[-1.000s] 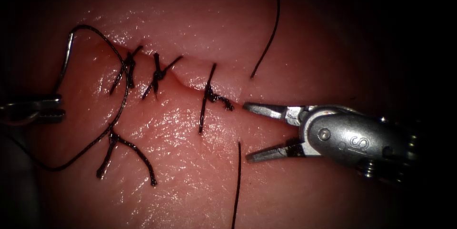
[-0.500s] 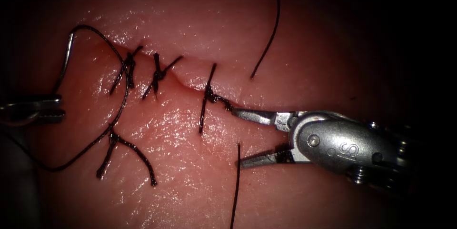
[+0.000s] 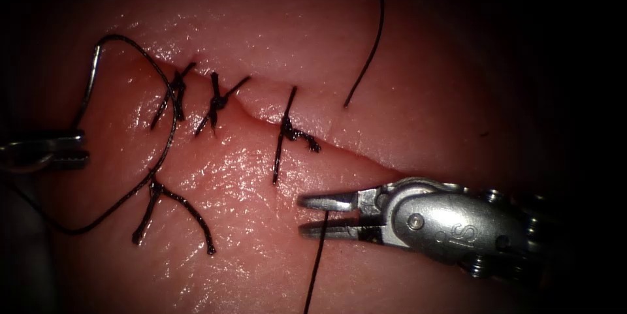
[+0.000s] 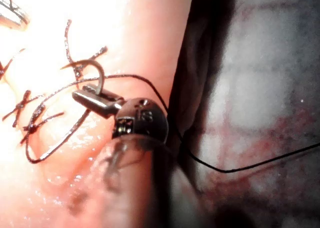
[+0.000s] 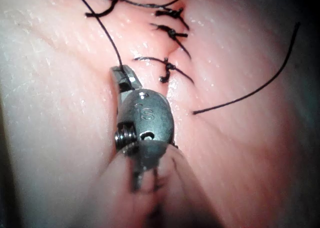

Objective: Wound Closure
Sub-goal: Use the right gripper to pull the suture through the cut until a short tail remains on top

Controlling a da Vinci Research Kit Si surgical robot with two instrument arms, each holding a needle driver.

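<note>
The tissue (image 3: 418,92) bears a slanting cut (image 3: 261,117) closed by three knotted stitches (image 3: 219,100). At the picture's left edge my left tool (image 3: 81,146) is shut on the curved needle (image 3: 88,89), gripping it partway along its curve. The needle is out of the tissue, and its long thread (image 3: 166,138) loops over the stitches. In the left wrist view the left tool (image 4: 80,96) clamps the needle (image 4: 97,68). Near the cut's right end, my right tool (image 3: 304,215) is partly open around the tip of a loose thread (image 3: 317,262). In the right wrist view that thread (image 5: 102,31) leads into the right tool (image 5: 120,71).
A fourth knot with cut ends (image 3: 157,190) lies on the tissue in front of the left stitches. Another loose thread end (image 3: 369,53) curves over the tissue behind the cut's right part. Dark surroundings border the tissue on both sides.
My right tool moved down and left from the cut's right end, and its wide-open jaws narrowed around the loose thread's tip. The left tool and needle stayed still.
</note>
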